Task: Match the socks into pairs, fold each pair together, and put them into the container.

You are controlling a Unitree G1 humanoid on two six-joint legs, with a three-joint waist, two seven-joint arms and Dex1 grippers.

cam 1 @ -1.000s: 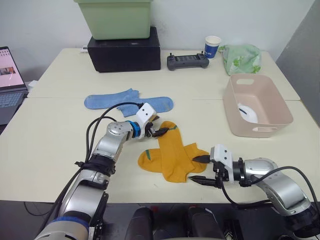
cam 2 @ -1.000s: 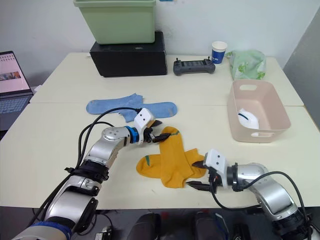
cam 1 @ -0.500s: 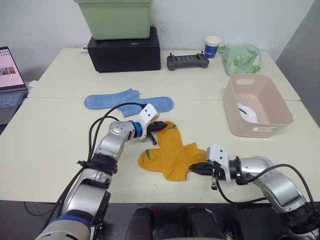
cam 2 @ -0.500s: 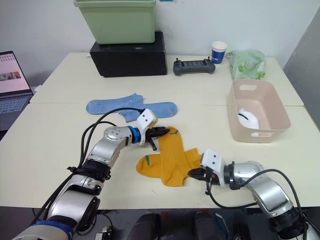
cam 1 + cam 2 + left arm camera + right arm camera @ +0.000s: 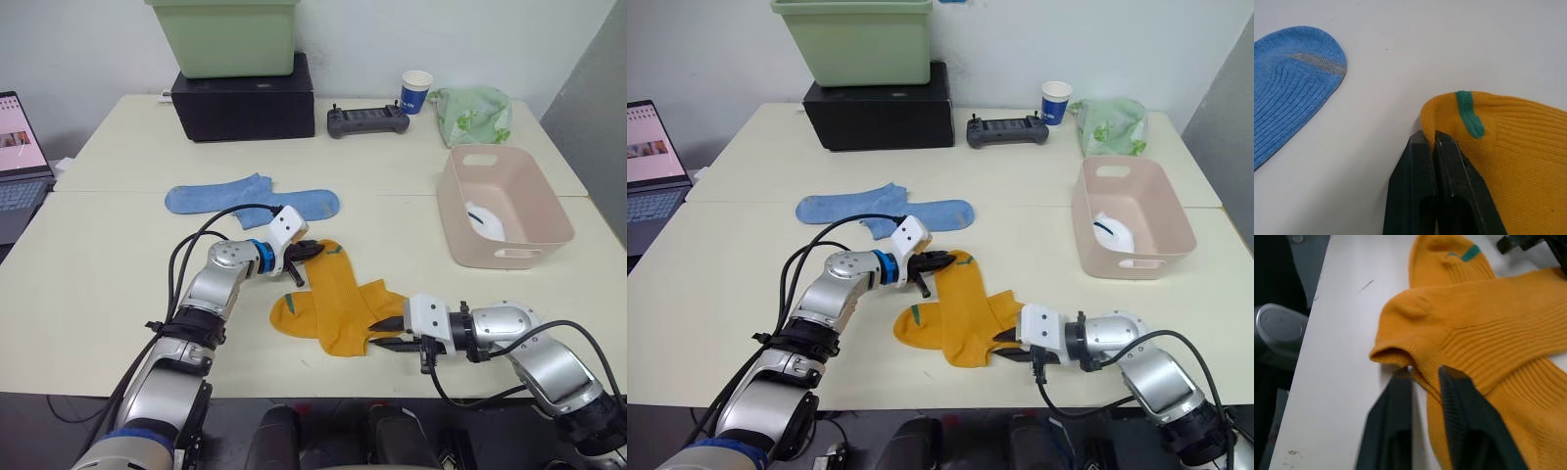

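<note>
Two mustard-orange socks (image 5: 341, 305) lie crossed over each other near the front edge of the cream table (image 5: 118, 274), one running lengthwise away from the robot with its green-marked end toward the blue socks, the other lying across it. The left gripper (image 5: 302, 260) sits at the far end of the lengthwise sock; in the left wrist view its two black fingers (image 5: 1425, 196) are pressed together with no gap, their tips touching the rim of the orange fabric just beside the small green mark (image 5: 1469, 115), and whether any cloth is caught between them cannot be told. The right gripper (image 5: 388, 333) is low at the near end of the lengthwise sock; in the right wrist view its fingers (image 5: 1459, 421) stand slightly parted, with the sock's folded edge lying in the gap between them, not clamped flat. Two light blue socks (image 5: 250, 199) lie overlapped end to end farther back on the table, apart from the orange pair. The pale pink container (image 5: 502, 208) stands to the right, well apart from both grippers, with a white sock (image 5: 487, 219) resting inside it. Along the back of the table are a black box (image 5: 245, 98) carrying a pale green bin (image 5: 223, 34), a black handheld controller (image 5: 367, 120), a blue paper cup (image 5: 416, 91) and a crumpled green bag (image 5: 473, 113). A laptop (image 5: 20, 162) stands open at the far left.
</note>
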